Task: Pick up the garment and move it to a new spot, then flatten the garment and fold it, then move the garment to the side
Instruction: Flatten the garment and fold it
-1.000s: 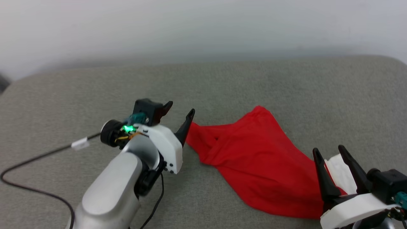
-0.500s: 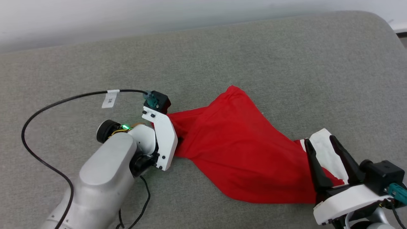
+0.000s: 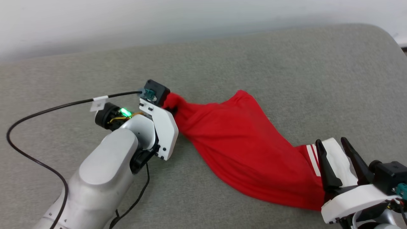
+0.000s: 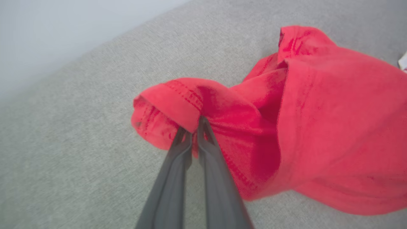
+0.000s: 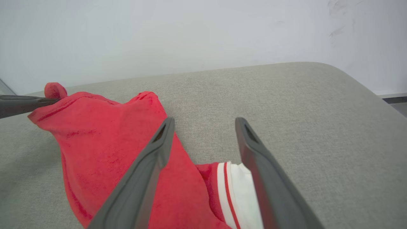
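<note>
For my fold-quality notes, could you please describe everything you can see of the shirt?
The shirt is red, in a soft, knit-looking fabric, with a red sleeve trimmed in red-and-white stripes. It lies unfolded and crumpled, drawn out across the grey cushion, and no print is showing. The left jaws are shut on a bunched, stitched hem at its left end. The right jaws stand open astride the sleeve end; whether they touch it is unclear.
</note>
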Tool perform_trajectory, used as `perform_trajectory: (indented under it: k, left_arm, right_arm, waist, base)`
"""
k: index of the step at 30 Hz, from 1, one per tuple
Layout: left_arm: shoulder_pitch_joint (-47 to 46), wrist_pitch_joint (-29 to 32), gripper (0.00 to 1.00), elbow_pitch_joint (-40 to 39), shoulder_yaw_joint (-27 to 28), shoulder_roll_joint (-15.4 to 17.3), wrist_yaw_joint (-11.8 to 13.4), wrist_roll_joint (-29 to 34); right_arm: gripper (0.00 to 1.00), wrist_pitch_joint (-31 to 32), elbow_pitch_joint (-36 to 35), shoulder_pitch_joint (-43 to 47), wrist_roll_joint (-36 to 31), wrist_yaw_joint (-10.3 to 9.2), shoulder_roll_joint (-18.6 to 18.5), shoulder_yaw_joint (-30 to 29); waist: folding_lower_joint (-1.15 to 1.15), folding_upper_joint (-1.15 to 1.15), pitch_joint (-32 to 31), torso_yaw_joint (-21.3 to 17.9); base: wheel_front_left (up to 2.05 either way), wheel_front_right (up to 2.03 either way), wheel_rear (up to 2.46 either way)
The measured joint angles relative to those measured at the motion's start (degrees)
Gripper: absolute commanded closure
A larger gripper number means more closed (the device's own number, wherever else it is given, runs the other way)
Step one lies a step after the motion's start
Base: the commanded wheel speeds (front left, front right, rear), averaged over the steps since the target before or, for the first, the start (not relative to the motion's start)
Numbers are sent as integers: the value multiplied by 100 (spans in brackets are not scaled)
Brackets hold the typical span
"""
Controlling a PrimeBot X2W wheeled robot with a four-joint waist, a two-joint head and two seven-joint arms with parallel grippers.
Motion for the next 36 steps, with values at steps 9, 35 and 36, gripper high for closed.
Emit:
perform_trajectory:
  k: [9,35,36]
  left_arm:
    - [805,-495,100,-1308,322,508,541,-85]
    - [5124,-870,0,-3562,926,1104,2249,-1144]
    - [5009,-965,0,-3605,950,1091,2248,-1080]
  right_arm:
    - [0,259,-138,371,-32,1,0,-249]
    - [0,624,-481,947,-32,1,0,-137]
    - [0,631,-501,947,-32,1,0,-133]
  waist:
    - [0,0,-683,655]
    - [-1,0,-1543,1384]
    - [-1,0,-1550,1373]
  base:
    - [0,0,0]
    - [0,0,0]
    - [0,0,0]
